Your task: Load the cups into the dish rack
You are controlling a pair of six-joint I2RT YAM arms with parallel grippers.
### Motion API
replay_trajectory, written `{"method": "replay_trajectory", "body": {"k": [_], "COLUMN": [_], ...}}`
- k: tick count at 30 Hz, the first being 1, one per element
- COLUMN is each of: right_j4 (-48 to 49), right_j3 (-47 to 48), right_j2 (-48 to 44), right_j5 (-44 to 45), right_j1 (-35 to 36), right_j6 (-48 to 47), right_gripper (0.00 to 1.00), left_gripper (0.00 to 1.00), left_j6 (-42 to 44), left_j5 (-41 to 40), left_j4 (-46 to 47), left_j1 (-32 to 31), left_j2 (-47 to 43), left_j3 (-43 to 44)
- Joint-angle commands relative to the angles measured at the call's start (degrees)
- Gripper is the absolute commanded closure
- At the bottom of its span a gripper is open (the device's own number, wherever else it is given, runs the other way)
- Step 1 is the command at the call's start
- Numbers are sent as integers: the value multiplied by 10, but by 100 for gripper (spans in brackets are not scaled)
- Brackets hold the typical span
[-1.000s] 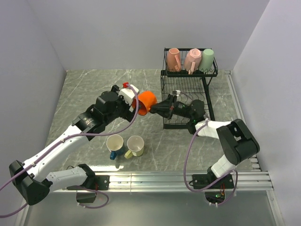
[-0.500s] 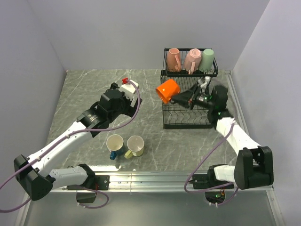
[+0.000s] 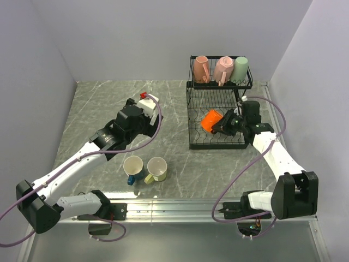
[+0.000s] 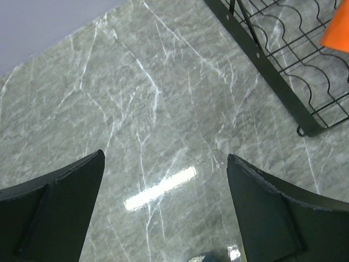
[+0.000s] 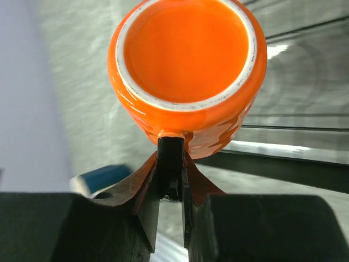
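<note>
Top external view is showing the right gripper (image 3: pixel 222 124) clamping the orange mug (image 3: pixel 210 120) by its handle at the lower shelf of the dish rack (image 3: pixel 215 97), right of centre. Left of centre, the left gripper (image 4: pixel 164 159) is hovering above the table (image 4: pixel 136 98), fingers apart.

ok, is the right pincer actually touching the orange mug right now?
Touching. The right wrist view shows the right pincer closed on the handle side of the orange mug, with no gap between them.
</note>
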Motion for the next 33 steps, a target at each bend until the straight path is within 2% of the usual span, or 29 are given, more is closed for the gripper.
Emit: {"method": "replay_trajectory", "body": {"k": [1,4,11,12,16,23,33], "right_j4": [53,104,199,233,269,293,315], "right_j3": [0,-18,-40,-41,-10,60,123], "right_j2": [-18,-21,-20,-15,29,172,265], "right_j5": [100,140,304,315,383,410,420], "right_j1": [2,15,92,103,149,158,193], "right_j6": [-45,-50,-80,-89,-119,-165,-181], "right_gripper": [100,100,100,100,100,100,100], "left_gripper": [1,1,1,1,1,1,1], "left_j6": [3,11,-6,-9,-15,-15,-15], "left_j5": [-7,-19,-7,-5,-4,-4,-12], "left_j4": [20,24,37,37,34,9,-6], "left_j1": [1,2,2,2,2,3,7], "left_j2": [-20,-19,-14,-14,-18,-32,-40], "left_j3": [-9,-10,-10,-11,-18,-17,-28]}}
